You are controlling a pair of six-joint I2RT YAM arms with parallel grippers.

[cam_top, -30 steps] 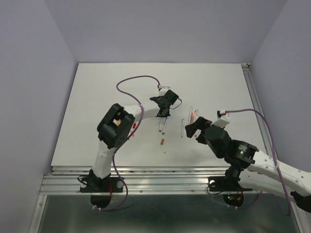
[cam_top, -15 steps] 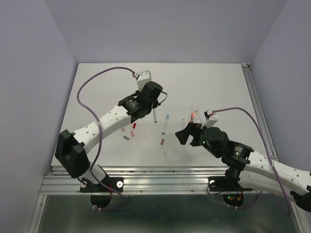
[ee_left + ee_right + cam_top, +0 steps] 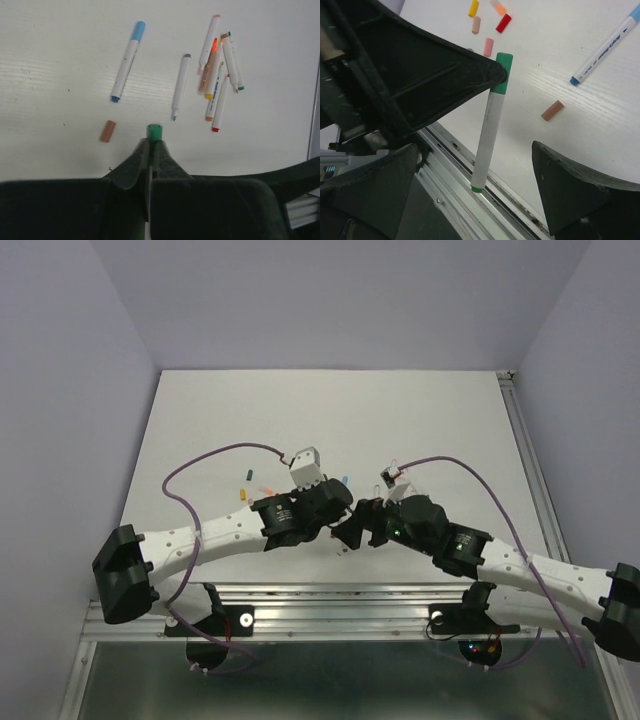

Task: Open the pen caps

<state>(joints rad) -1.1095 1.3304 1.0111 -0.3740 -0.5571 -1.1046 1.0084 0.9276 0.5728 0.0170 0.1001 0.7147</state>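
Note:
My left gripper is shut on a white pen at its green cap, holding it above the table's near edge. The barrel hangs between the wide-apart fingers of my open right gripper, which do not touch it. In the top view the left gripper and right gripper meet at the front centre. A blue pen, a grey-ended uncapped pen and a bunch of several pens lie on the table. Loose caps lie about: brown, red, pink, yellow.
The metal rail along the table's near edge runs just under the hanging pen. A few more loose caps lie behind the left forearm. Grey walls enclose the white table on three sides.
My left gripper came from the far middle of the table toward the near edge, carrying the green-capped pen. The right gripper shifted left to meet it and stayed open.

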